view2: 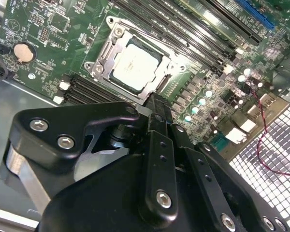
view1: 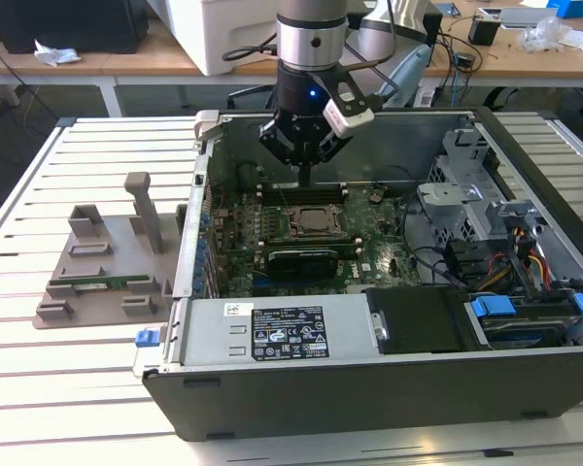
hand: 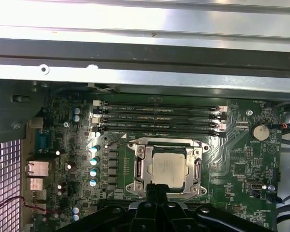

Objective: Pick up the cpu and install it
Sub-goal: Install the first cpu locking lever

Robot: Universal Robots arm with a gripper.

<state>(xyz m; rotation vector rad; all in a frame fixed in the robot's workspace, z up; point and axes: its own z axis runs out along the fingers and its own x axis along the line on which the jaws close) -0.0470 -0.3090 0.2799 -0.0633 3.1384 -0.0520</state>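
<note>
The cpu (view1: 316,221) is a silver square lying flat in the metal socket frame (view1: 316,206) on the green motherboard inside the open computer case (view1: 369,388). In both wrist views its top shows bare, cpu (view2: 135,66) and cpu (hand: 168,166). My gripper (view1: 304,181) hangs above the far edge of the socket with its black fingers pressed together and nothing between them. The gripper (view2: 157,99) tip points at the socket's rim, apart from the chip; the gripper (hand: 156,187) shows beside the frame.
Black memory slots (hand: 157,118) run beside the socket. A grey holder tray (view1: 102,277) with a green memory stick lies at the exterior view's left of the case. A power supply (view1: 282,330) and a drive cage (view1: 486,214) with cables crowd the case.
</note>
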